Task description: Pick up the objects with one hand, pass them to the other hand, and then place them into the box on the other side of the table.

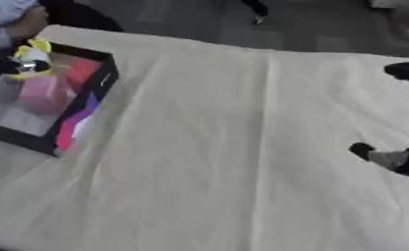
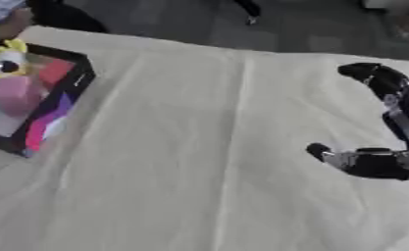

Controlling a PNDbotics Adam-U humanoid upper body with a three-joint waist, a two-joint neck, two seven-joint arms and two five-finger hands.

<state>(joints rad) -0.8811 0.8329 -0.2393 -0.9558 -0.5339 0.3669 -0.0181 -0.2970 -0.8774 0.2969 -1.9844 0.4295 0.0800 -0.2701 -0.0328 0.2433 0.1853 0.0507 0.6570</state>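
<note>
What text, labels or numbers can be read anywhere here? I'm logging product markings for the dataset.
None can be read.
The box has pink, purple and white patches on its side, too blurred to tell whether they are print.
The yellow toy and pink object inside show no lettering.
The cloth is plain.

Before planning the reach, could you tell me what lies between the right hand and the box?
Only bare cream cloth lies between the right hand and the box, best shown in the right eye view.
</note>
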